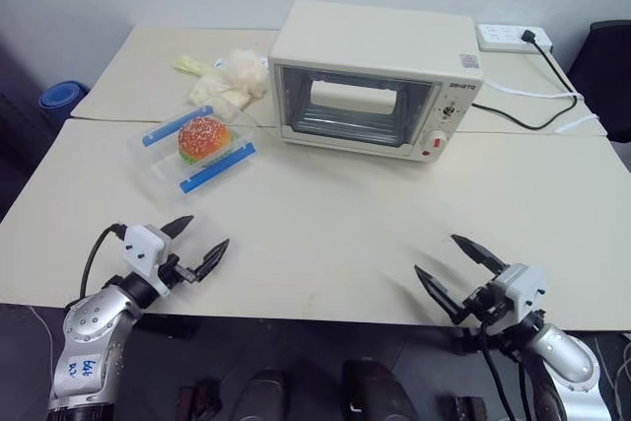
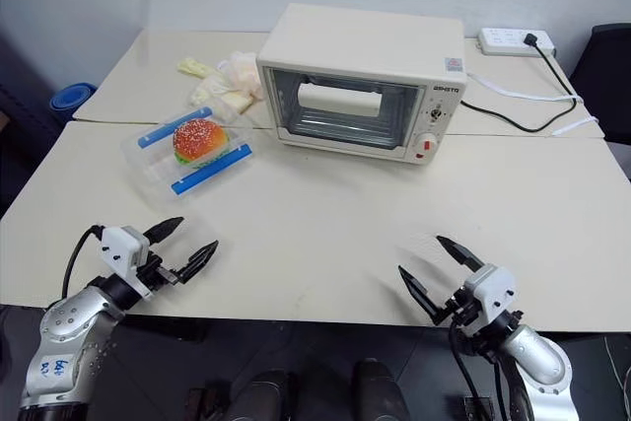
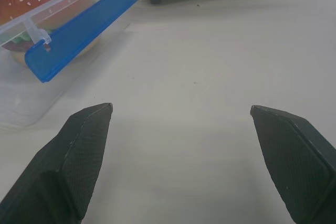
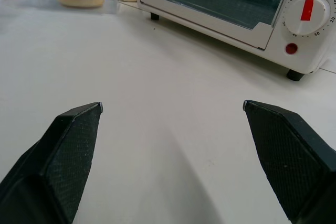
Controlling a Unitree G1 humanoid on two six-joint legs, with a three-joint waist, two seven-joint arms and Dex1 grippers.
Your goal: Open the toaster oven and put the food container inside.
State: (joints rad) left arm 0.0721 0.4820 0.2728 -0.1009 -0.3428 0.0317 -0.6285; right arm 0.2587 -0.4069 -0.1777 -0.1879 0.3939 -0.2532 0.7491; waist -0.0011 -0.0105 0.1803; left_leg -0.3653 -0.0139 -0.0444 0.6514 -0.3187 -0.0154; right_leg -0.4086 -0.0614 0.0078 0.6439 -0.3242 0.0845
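Toaster oven (image 1: 373,81): cream-white box sitting toward the back of the desk (image 1: 335,234), glass door shut, handle bar visible across the front. Knobs and a red button (image 1: 428,153) run down its right side panel.

Food container (image 1: 194,150): clear plastic box with blue clip strips, parked on the desk just left of the oven and a bit nearer the robot. Sesame-bun burger (image 1: 204,138) shows right through it. Lid looks on, nothing touching it.

Plastic bags (image 1: 229,79): a little heap of clear bags with pale yellow stuff, behind the container, close to the oven's left rear corner.

Power strip (image 1: 513,38): white, at the far right back of the desk, black plug in it, with black and white cables trailing along the desk to the right of the oven.

Left tool (image 1: 197,245): hovering over the near left edge of the desk, both black fingers spread wide, nothing between them. It's pointed roughly at the container but well apart from it; the wrist view shows bare desk between the fingertips (image 3: 86,145) and the blue clip off to one side.

Right tool (image 1: 456,265): same deal on the near right edge, fingers gaping wide, holding nothing. Its wrist view looks across bare desk at the oven's lower front and timer dial (image 4: 310,14), well short of the door.
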